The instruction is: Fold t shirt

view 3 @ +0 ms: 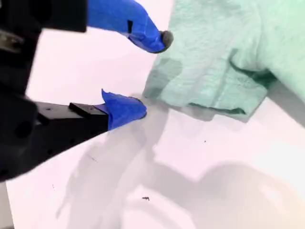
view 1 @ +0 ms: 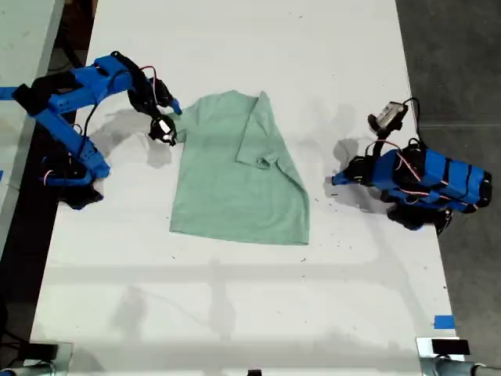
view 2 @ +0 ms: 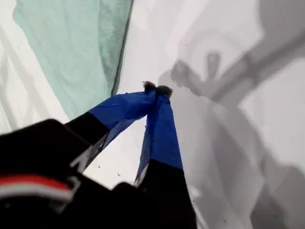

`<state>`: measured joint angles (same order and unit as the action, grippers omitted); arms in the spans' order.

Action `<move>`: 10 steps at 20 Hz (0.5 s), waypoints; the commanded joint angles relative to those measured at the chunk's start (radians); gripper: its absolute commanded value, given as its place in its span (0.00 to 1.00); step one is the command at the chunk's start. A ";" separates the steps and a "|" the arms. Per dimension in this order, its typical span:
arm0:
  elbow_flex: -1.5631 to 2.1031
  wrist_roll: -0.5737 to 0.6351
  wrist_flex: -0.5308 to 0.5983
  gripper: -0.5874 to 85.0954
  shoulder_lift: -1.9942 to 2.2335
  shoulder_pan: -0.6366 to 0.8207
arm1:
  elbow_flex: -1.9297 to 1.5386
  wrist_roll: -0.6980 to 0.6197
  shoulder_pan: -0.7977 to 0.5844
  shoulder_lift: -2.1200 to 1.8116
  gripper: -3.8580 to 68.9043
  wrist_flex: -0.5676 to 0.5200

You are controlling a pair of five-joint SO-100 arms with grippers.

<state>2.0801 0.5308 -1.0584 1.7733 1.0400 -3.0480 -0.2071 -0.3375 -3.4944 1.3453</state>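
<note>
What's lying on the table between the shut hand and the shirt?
Nothing. Only bare white table lies between my first hand and the shirt. The exterior view shows this, and the first wrist view agrees.

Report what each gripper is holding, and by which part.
Nothing is held. My first gripper is shut empty, apart from the t shirt; my second gripper is open at its sleeve edge.

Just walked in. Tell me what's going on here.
A pale green t shirt lies on a white table, one sleeve side folded in over the middle. My second gripper is open at the shirt's edge on the exterior view's left, gripping nothing. My first gripper is shut and empty, off the shirt on the exterior view's right.
</note>
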 commanded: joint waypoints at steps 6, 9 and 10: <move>-0.149 -0.025 -0.006 0.01 -0.265 -0.087 | -0.051 0.008 -0.003 -0.011 0.03 0.003; -0.141 -0.072 -0.067 0.00 -0.270 -0.084 | -0.051 0.008 -0.002 -0.011 0.03 0.003; -0.140 -0.086 -0.084 0.00 -0.245 -0.081 | -0.051 0.008 -0.002 -0.011 0.03 0.003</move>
<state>1.9328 0.4755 -1.1045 1.5033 0.9679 -3.0480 -0.2071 -0.3375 -3.4944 1.3468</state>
